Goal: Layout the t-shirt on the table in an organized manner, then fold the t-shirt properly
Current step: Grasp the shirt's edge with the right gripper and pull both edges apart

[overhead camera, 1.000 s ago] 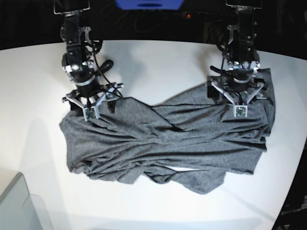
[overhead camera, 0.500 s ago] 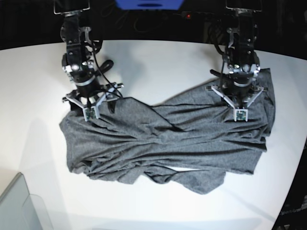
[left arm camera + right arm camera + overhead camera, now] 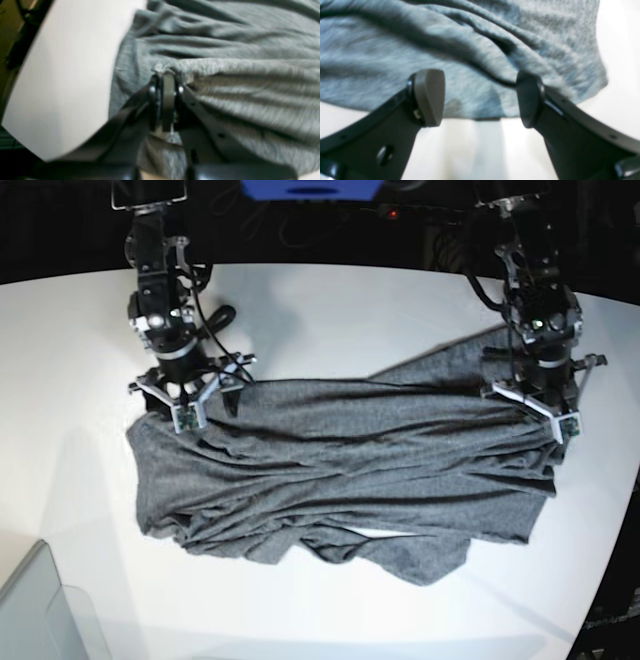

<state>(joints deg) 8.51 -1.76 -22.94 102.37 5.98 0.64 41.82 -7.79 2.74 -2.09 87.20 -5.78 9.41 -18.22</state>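
**A:** Where do things stand with the cloth?

**B:** The dark heather-grey, soft knit short-sleeved t-shirt (image 3: pixel 340 470) lies rumpled across the middle of the large, glossy white counter (image 3: pixel 330 305), ridged with long folds, one lobe sagging toward the counter's near edge. My left end effector (image 3: pixel 163 73) is clamped shut on a small pinch of the t-shirt's edge, close to the counter's curved side rim. My right end effector (image 3: pixel 480 97) stands with its jaws wide apart, straddling the t-shirt's border at the opposite end, holding nothing.

**A:** What could go wrong from here?

**B:** Four things, I judge. The left pinch looks thin, so a firm pull could let the knit slip free. If I pull with the left alone while the right grips nothing, the whole t-shirt may drag across the smooth counter rather than spread. And my left hold sits near the counter's rim, so a pull outward could carry cloth over that edge. I also cannot tell how many layers the left pinch has caught; taking two would keep a fold locked in.

**A:** And the count?

**B:** One t-shirt, one counter, two end effectors. One translucent grey bin corner (image 3: pixel 40 610) shows at the counter's near corner, well apart from the t-shirt.
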